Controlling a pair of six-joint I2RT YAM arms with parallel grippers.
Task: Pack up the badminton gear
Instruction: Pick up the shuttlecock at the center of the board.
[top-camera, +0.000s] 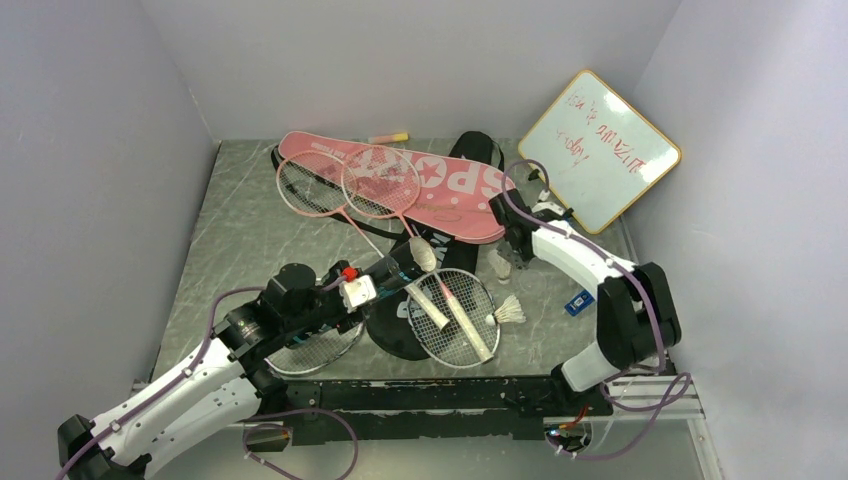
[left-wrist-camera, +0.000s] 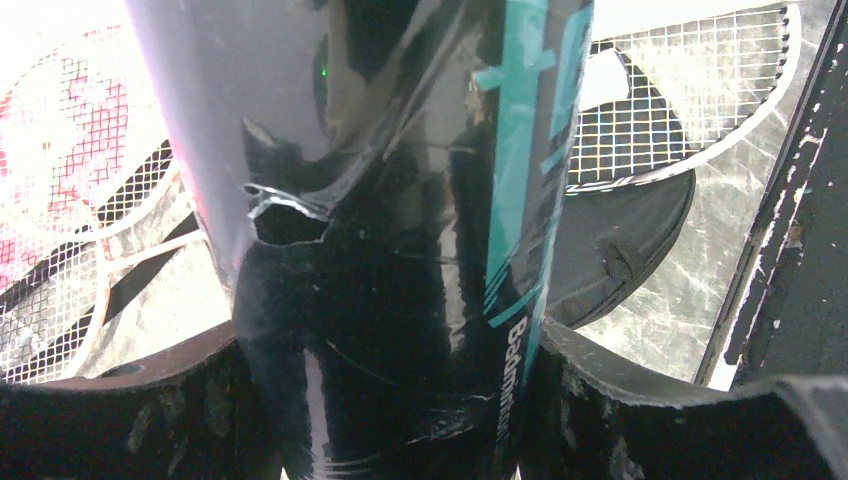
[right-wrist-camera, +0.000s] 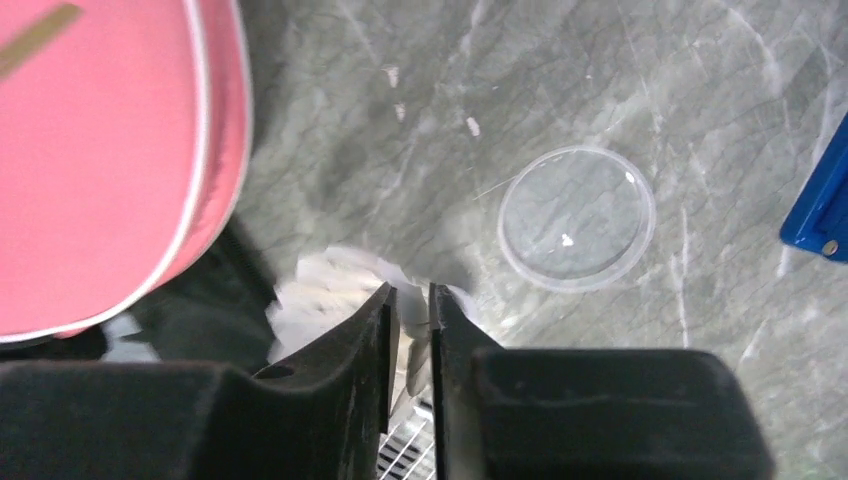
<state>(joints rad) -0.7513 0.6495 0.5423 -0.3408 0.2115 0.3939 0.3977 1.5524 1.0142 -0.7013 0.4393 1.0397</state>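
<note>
Left gripper (left-wrist-camera: 400, 400): clamped on the dark tube (left-wrist-camera: 380, 200), which it holds over the black racket cover (left-wrist-camera: 640, 225) and a white-framed racket (left-wrist-camera: 700, 90).

Right gripper (right-wrist-camera: 412, 302): fingers nearly together, pinching the feathers of a white shuttlecock (right-wrist-camera: 320, 290) near the pink racket cover (right-wrist-camera: 100, 150).

A clear round lid (right-wrist-camera: 577, 218) lies on the table (right-wrist-camera: 600, 70) close by.

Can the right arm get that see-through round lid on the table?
Probably yes. The lid lies flat on bare table just ahead of the right gripper, with nothing over it. But the fingers seem pinched on a shuttlecock, so it would need to let go first.
</note>
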